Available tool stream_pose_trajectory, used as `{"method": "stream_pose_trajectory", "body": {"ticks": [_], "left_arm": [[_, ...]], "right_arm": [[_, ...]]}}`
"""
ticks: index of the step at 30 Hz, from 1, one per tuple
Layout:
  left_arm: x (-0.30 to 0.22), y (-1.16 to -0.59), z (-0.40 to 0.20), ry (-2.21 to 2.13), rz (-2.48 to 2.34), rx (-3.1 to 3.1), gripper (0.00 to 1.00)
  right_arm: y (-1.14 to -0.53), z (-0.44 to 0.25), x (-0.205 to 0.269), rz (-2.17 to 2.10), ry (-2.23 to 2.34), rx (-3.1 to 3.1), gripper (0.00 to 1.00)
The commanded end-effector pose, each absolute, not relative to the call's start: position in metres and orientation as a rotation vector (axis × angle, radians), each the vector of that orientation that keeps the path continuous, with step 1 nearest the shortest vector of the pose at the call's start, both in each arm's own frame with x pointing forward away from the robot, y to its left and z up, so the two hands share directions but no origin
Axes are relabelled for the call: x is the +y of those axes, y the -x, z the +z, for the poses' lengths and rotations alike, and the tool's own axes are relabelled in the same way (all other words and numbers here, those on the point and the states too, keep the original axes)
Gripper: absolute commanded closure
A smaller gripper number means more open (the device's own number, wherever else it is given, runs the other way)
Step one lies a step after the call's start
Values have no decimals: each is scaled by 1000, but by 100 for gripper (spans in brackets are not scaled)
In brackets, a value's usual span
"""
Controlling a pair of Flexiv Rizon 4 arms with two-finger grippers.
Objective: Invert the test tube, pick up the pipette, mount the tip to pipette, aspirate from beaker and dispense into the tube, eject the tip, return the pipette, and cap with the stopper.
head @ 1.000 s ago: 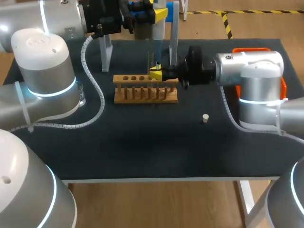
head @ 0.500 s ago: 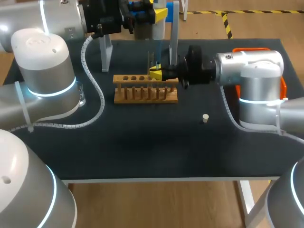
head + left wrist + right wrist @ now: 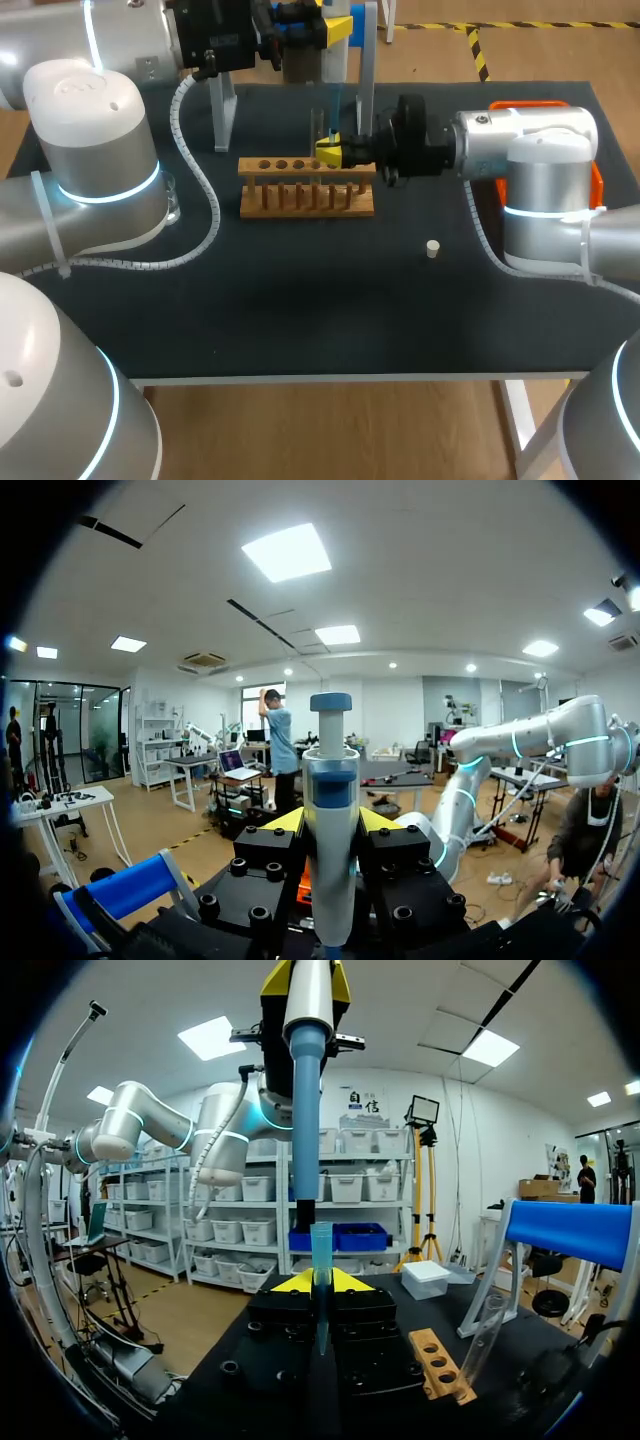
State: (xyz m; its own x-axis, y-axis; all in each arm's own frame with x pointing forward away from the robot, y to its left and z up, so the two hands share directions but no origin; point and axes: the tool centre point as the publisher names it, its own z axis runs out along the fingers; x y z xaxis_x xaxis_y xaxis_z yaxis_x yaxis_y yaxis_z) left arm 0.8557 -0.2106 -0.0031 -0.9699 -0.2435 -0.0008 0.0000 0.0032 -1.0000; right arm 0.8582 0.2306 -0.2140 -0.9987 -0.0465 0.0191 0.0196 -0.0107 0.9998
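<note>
My right gripper (image 3: 332, 152) is shut on a clear pipette tip (image 3: 322, 125), holding it upright just above the wooden rack (image 3: 307, 187). In the right wrist view the pipette tip stands between the yellow fingertips of that gripper (image 3: 320, 1282). The pipette's blue shaft (image 3: 305, 1120) hangs straight above the tip's mouth. I cannot tell whether its end is inside. My left gripper (image 3: 337, 27) is shut on the pipette (image 3: 330, 810), whose blue plunger (image 3: 330, 702) points away from the fingers. A small white stopper (image 3: 432, 248) lies on the mat to the right.
A blue-and-white pipette stand (image 3: 365, 70) rises behind the rack. An orange frame (image 3: 540, 104) sits behind my right arm. A clear glass vessel (image 3: 172, 203) shows beside my left arm's elbow. The dark mat (image 3: 300, 300) spreads in front of the rack.
My right gripper with the pipette tip has not moved. The left arm and pipette look unmoved.
</note>
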Motion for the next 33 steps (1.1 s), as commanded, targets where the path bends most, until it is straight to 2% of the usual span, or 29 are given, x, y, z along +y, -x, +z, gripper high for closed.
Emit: {"method": "stream_pose_trajectory", "body": {"ticks": [1, 33], "left_arm": [[-210, -857, -3, 256, -2087, 2100, 100], [-210, -857, -3, 256, -2087, 2100, 100]], "right_arm": [[-859, -212, 229, -2201, -25, -2179, 100], [-847, -206, 235, -2193, -64, -2167, 100]]}}
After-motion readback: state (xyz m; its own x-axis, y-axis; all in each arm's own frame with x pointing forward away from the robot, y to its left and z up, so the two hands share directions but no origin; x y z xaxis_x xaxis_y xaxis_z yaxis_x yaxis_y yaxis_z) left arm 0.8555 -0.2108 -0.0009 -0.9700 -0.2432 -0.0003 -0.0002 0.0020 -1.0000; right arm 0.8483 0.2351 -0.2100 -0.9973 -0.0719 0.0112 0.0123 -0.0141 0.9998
